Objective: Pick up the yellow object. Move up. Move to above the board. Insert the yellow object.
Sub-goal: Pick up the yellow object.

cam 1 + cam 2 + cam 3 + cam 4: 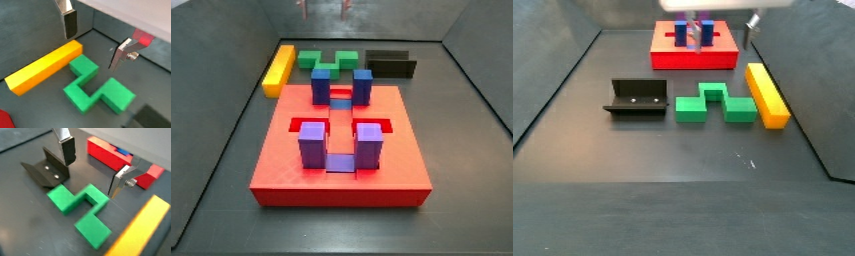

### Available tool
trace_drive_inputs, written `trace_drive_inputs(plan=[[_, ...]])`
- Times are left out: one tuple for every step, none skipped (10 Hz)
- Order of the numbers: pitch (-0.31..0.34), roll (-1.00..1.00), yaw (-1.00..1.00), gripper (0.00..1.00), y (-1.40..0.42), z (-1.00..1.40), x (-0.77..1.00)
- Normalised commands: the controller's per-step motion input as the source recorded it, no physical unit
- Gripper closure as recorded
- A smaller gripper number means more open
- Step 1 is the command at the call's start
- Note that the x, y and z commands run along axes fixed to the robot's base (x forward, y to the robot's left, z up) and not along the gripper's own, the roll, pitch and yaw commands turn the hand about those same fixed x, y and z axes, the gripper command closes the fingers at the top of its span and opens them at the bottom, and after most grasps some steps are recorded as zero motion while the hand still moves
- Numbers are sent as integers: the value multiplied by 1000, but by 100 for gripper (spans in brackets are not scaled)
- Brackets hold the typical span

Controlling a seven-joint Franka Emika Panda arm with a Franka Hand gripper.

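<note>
The gripper (93,42) hung open and empty above the green block (97,87), its two silver fingers (69,23) set wide apart with nothing between them. In both wrist views the green block lay below the gap, a stepped piece with a notch. Just beside the green block, apparently with a slight gap, lay the yellow object (47,66), flat on the dark floor and untouched. On the green block's other side stood the fixture (47,172). Beyond the green block, well apart, sat the board (698,47) with its blue-purple posts (321,83).

The yellow object looked like a rigid, light bar with smooth faces, likely a little slippery. I judged the best hold to be across its narrow width at mid-length, so it would not tip when lifted.
</note>
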Motion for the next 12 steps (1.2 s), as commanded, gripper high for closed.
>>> trace_drive_inputs(plan=[[-94, 159, 0, 0, -366, -431, -489], [-121, 151, 0, 0, -320, -426, -523], [-120, 144, 0, 0, -254, -397, -511], [-124, 143, 0, 0, -231, -389, -526], [-116, 163, -17, 0, -134, -371, -600], [-94, 179, -123, 0, -11, -329, -620], [-67, 113, -97, 0, -6, -209, -403], [-43, 11, 0, 0, 0, -83, -137], [-23, 50, -6, 0, 0, -60, -77], [-27, 76, 0, 0, 0, -106, -74], [-21, 114, 0, 0, 0, -123, -49], [-19, 149, 0, 0, 77, -217, -74]])
